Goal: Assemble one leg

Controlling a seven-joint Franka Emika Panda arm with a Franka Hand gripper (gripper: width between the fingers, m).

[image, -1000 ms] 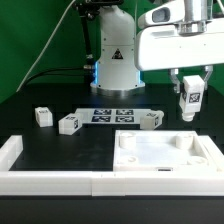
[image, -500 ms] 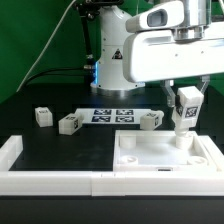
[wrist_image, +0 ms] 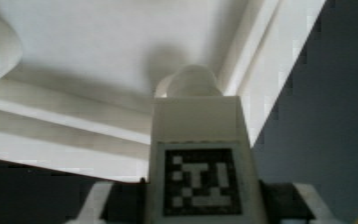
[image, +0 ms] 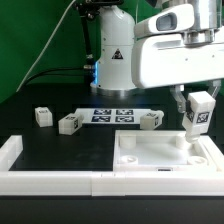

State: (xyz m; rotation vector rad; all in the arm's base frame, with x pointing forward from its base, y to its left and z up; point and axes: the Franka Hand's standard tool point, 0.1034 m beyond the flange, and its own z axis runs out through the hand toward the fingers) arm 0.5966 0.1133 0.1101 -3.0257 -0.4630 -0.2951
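The pincer [image: 200, 106] is clamped on the leg [image: 199, 119], one finger pressed against each side of the block. In the wrist view the pincer [wrist_image: 197, 198] shows pale fingers [wrist_image: 108, 203] flanking the leg [wrist_image: 195, 135]. The leg's black-and-white marker tag [wrist_image: 201, 181] faces the camera. From the exterior view the leg hangs a little tilted, tag outward, at the exterior view's right.

Directly under the leg lies the large flat white part [image: 160, 156], flat on the desk [image: 60, 150]. The leg's lower end sits over the part's far corner on the exterior view's right, close to its raised edge. In the wrist view the narrow tip points down at the large flat white part [wrist_image: 87, 110] just beside its rim wall. It seems to be at or just above the surface, but whether it touches cannot be told.

Farther out, the marker board [image: 113, 115] lies flat on the desk behind the part. Three loose legs stand near it: one [image: 150, 120] just at its end on the exterior view's right, and two [image: 69, 123] [image: 42, 116] off its other end. A white rail [image: 10, 152] runs along the near edge of the desk and turns up at the exterior view's left. The arm's base [image: 113, 55] stands at the back.
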